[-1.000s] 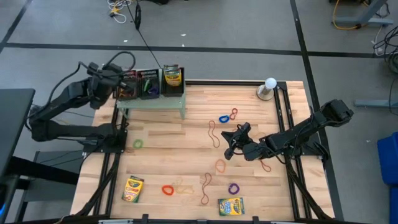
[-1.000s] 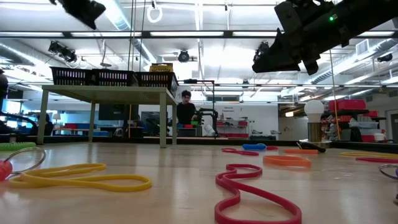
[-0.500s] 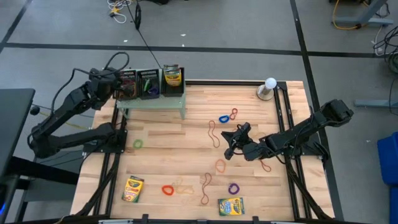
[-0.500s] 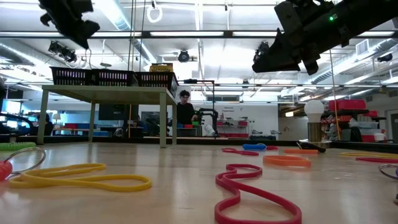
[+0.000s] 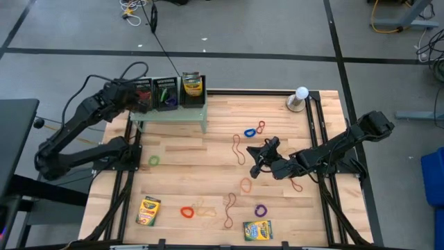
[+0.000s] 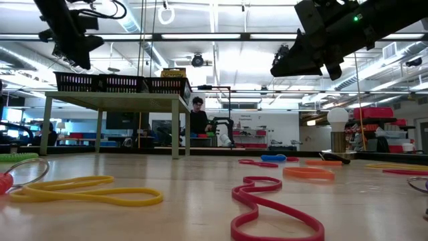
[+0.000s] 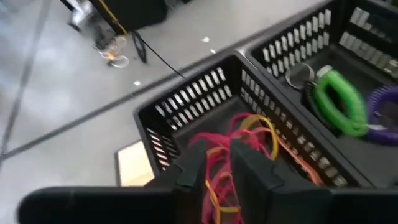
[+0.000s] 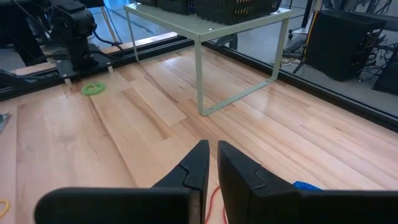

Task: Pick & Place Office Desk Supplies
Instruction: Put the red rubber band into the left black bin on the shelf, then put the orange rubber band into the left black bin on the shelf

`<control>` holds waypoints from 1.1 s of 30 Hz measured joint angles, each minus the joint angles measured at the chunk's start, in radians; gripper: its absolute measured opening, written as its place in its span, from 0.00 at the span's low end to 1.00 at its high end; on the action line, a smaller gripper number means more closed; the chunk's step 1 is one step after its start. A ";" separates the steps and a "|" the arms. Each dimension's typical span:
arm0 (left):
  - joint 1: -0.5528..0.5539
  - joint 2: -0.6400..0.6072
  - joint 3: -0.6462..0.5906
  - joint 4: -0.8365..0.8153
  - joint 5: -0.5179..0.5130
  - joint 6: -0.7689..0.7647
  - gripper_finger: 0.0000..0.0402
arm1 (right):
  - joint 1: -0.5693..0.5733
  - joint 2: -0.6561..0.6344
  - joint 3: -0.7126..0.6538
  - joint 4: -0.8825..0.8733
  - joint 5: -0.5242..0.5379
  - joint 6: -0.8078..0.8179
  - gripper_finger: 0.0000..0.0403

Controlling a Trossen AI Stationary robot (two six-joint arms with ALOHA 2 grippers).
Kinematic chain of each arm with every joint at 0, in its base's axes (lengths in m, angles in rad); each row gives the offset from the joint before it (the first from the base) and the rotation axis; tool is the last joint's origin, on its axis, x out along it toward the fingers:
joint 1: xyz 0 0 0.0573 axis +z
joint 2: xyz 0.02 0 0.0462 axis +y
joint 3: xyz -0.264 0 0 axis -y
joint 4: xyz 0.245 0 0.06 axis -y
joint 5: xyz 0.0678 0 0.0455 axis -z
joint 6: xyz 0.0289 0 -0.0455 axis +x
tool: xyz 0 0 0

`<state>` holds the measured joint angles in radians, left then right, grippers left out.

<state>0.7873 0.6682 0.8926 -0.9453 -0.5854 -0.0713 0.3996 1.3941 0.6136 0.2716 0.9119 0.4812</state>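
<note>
Three mesh trays stand in a row on a stand at the table's back left corner; the left gripper hovers over the leftmost tray. A globe sits at the back right. Rubber bands lie scattered across the middle, with the right gripper above them. Two crayon boxes lie near the front edge

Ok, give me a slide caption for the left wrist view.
Left end effector over a black mesh tray of red and yellow rubber bands.

High view straight down; low view level at tabletop; both share pale green stand.
</note>
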 joint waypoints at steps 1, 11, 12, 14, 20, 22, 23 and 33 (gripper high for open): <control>0.002 0.004 0.015 -0.023 0.021 -0.013 0.23 | 0.000 0.000 0.000 0.000 0.000 0.000 0.10; -0.012 -0.016 0.124 -0.151 0.303 -0.066 0.31 | 0.000 0.000 0.000 0.000 -0.004 0.000 0.10; -0.024 -0.030 0.119 -0.150 0.319 -0.089 0.29 | 0.000 0.000 0.000 0.000 -0.004 0.000 0.10; -0.066 -0.063 0.094 -0.143 0.327 -0.133 0.23 | 0.000 0.000 0.000 0.000 -0.004 0.000 0.10; -0.249 -0.141 -0.049 0.004 0.323 -0.204 0.02 | 0.000 0.000 0.000 0.000 -0.003 0.000 0.10; -0.321 -0.156 -0.098 0.079 0.301 -0.219 0.02 | 0.000 0.000 0.000 0.000 -0.003 0.001 0.10; -0.360 -0.157 -0.121 0.118 0.278 -0.232 0.02 | 0.000 0.000 0.000 0.000 -0.003 0.001 0.10; -0.738 -0.153 -0.324 0.576 0.092 -0.104 0.02 | 0.000 0.000 0.000 0.000 -0.003 0.000 0.10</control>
<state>0.0497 0.5155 0.5691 -0.3690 -0.4932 -0.1756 0.3997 1.3941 0.6136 0.2718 0.9089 0.4816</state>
